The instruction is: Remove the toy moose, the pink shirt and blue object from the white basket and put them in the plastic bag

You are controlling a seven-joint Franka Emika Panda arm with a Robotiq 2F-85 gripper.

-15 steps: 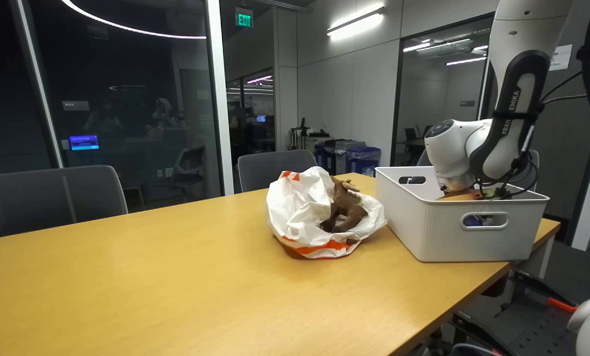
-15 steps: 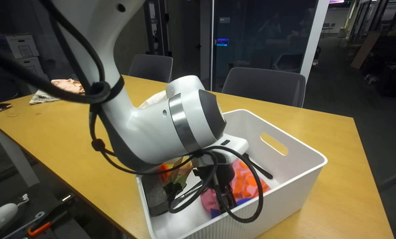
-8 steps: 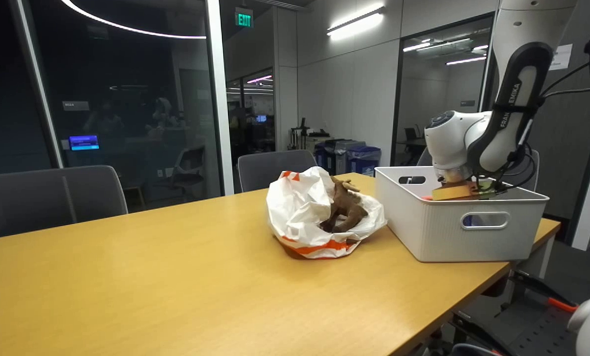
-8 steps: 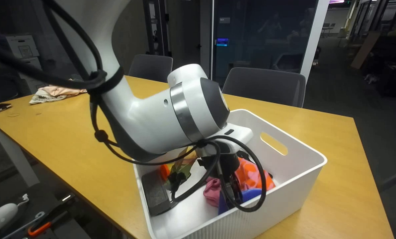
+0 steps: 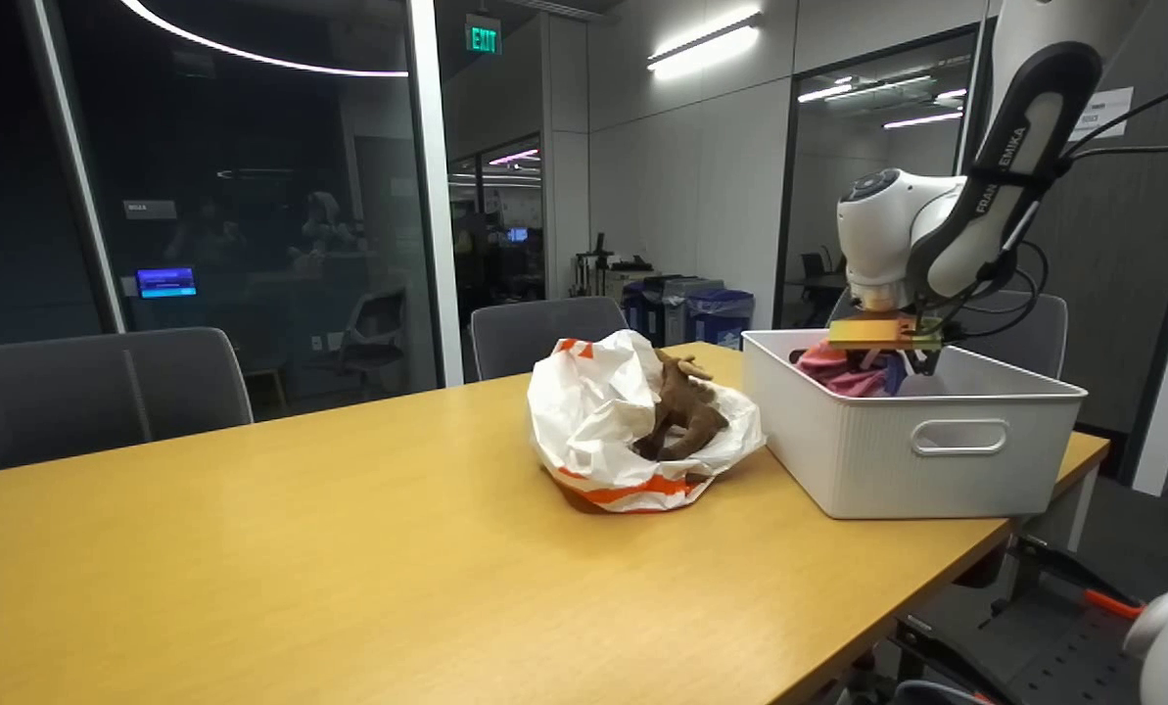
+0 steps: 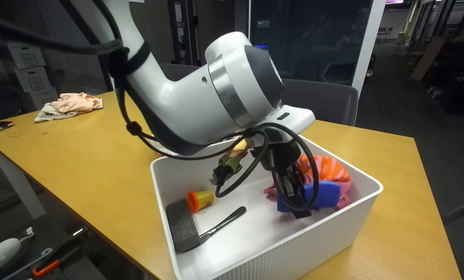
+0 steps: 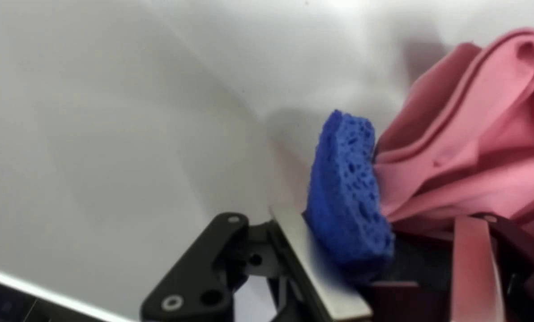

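Black pincer [image 7: 375,219], clasping blue porous sponge [image 7: 349,188] and rumpled pink cloth shirt [image 7: 486,152].
Wrist view: sponge against six-o'clock jaw; shirt at two o'clock, touching sponge.

On my arm [image 5: 975,220] I saw FRAN and EMIKA, parted by a black strap [image 5: 1017,178]. An overhead sign [image 5: 483,37] showed EXIT in green. Print on the stacked white boxes [image 6: 34,79] was too small to read.

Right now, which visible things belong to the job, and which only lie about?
Job:
brown plush moose
pink cloth shirt
blue porous sponge
white plastic basket
crumpled white plastic bag

Lying about:
round yellow tub
dark rectangular block
crumpled peach cloth
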